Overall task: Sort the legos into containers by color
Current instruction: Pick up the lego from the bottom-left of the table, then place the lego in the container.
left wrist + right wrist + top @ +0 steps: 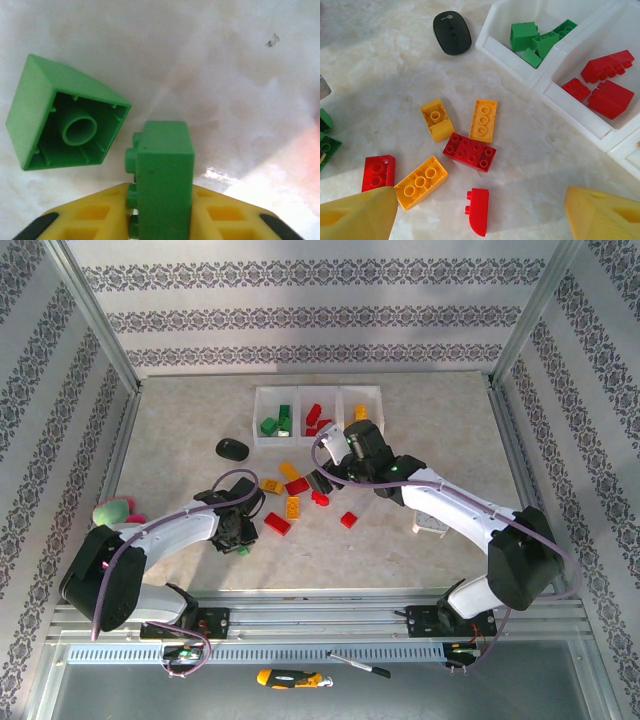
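At lower left of the top view, the left gripper (162,220) was clamped on a green brick (165,160), its studs facing frame left. A second green brick (65,125) lay upturned just beside it on the table (180,440). The step in hand looked like carrying the held brick to the tray (297,390) at upper centre, whose left compartment (272,402) held green pieces. Lifting straight up first would spare the neighbour. The path should then clear the black mouse (232,448) and keep left of the loose red and orange bricks (290,495). Further right, the right gripper (480,210) hung wide open near the tray, so a low release clear of that arm seemed wise.
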You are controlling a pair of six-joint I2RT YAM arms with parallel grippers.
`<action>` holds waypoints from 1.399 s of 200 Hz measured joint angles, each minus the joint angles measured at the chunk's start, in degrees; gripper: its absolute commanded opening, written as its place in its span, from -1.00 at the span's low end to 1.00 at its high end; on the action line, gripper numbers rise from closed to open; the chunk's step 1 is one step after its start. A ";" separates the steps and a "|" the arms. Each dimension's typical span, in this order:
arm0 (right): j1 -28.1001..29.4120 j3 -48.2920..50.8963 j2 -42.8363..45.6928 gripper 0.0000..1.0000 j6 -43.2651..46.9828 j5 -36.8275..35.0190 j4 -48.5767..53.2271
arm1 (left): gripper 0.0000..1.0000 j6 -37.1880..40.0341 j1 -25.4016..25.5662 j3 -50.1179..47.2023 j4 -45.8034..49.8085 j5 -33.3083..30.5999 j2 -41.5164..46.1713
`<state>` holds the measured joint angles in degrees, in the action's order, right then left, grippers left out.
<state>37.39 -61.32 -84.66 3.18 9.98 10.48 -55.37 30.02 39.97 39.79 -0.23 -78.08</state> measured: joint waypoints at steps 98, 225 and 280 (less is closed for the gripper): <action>0.37 1.44 7.69 0.75 -0.44 2.16 -0.07 | -0.54 9.18 -0.46 18.29 0.33 -3.65 -3.39; 0.37 3.08 10.40 0.76 -1.75 1.97 -1.14 | -0.54 26.40 -7.26 72.15 1.40 -6.32 -43.65; 0.37 4.94 13.42 0.76 -2.86 -0.17 -1.14 | -0.53 29.75 -9.44 92.74 7.04 -6.14 -58.38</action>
<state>37.76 -56.38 -71.24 0.32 9.80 9.34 -25.63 20.58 132.70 46.83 -6.37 -136.46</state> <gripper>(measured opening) 0.879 0.236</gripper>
